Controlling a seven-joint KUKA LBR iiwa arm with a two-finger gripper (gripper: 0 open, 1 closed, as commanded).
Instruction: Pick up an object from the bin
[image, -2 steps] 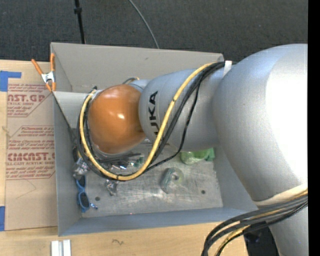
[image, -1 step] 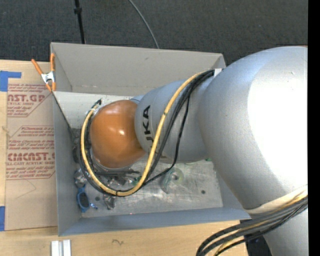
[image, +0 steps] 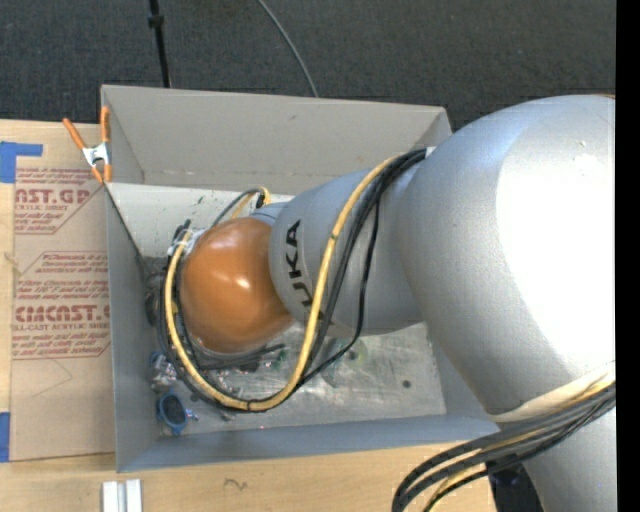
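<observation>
Which thing is meant to be picked cannot be told. The candidates are the small loose pieces at the bin's near-left corner: a little blue ring-shaped piece (image: 172, 410) close to the corner walls, a heap of grey and metallic bits (image: 161, 372) just above it, and some green scraps (image: 272, 360) at the lower edge of the orange cover (image: 230, 285). All look small and probably light and stiff. The blue ring seems hard plastic, likely to slip or skate on the metal floor, so I would take it across its outer rim from straight above; the nearby walls leave little room on that side. The heap's bits look tangled, and lifting one may drag its neighbours. The orange cover on the wrist sits low over this patch with the end effector beneath it, so I cannot tell whether it is released, clenched or grasping anything. Yellow and black cables (image: 250, 400) loop round the cover. The silver arm (image: 480, 260) fills the right of the grey bin (image: 280, 440), which stands on a wooden tabletop (image: 300, 485).
</observation>
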